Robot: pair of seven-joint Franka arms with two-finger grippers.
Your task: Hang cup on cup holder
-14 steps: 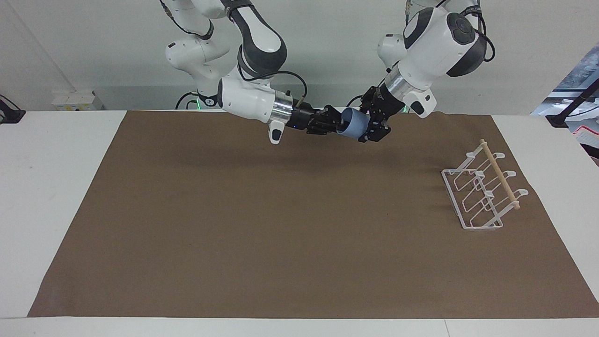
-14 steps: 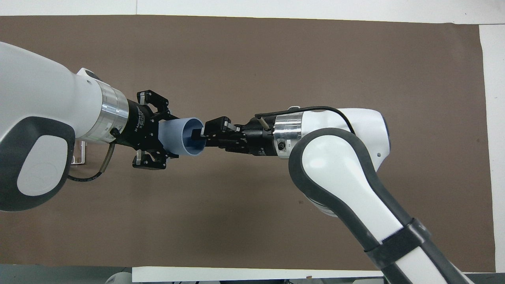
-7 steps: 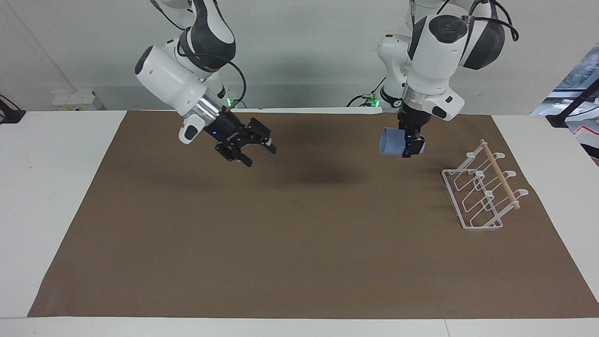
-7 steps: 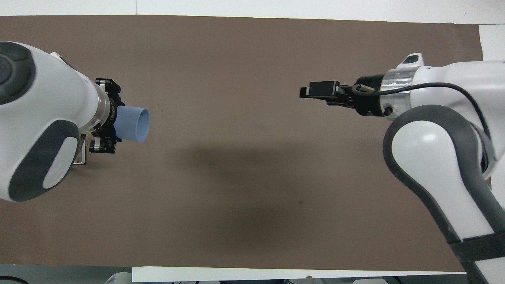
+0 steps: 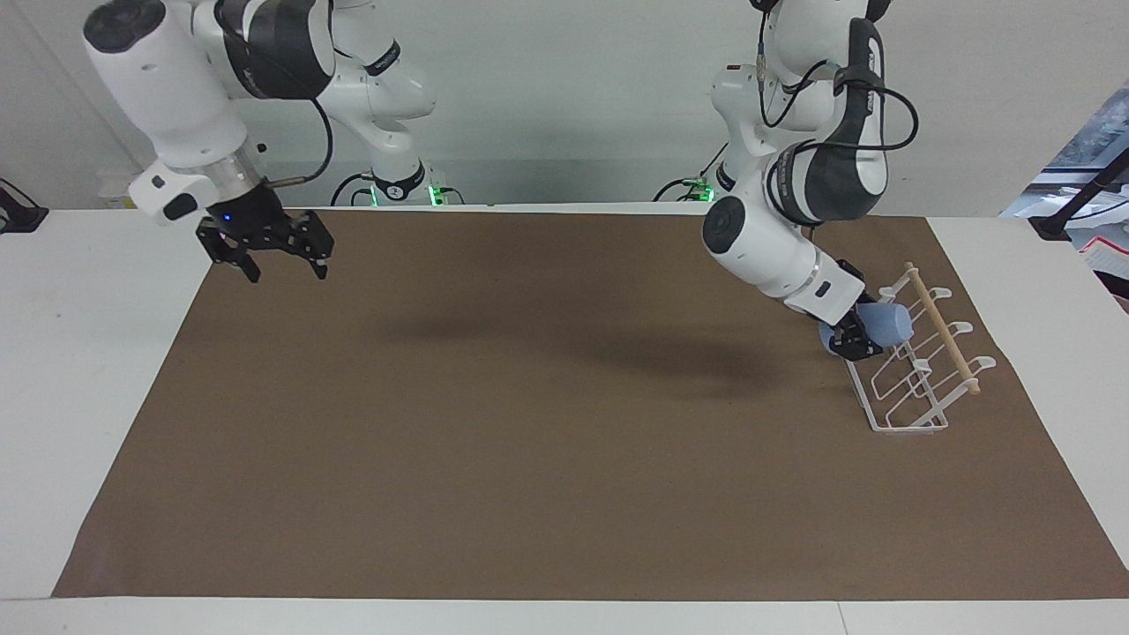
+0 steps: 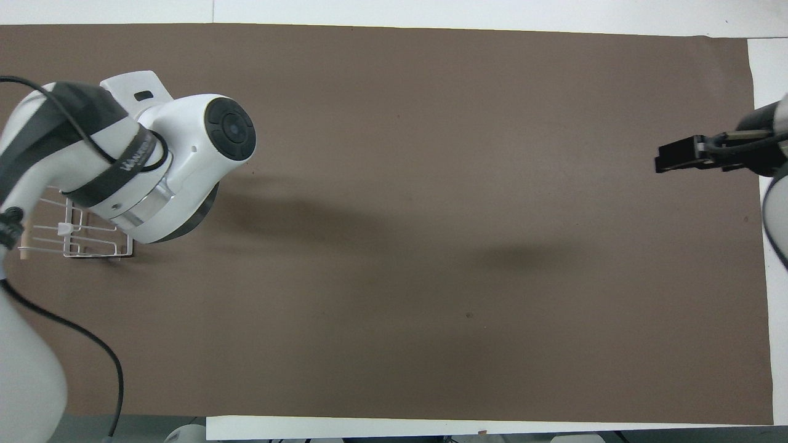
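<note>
A small light blue cup is held sideways in the left claw at the right of the facing view, still moving in the air near the robot-side end of the white wire cup holder, just below its wooden dowel. The holder is set on a brown mat covering the white worktop. The right claw is seen at upper left, raised over the mat's corner, fingers spread wide and empty.
</note>
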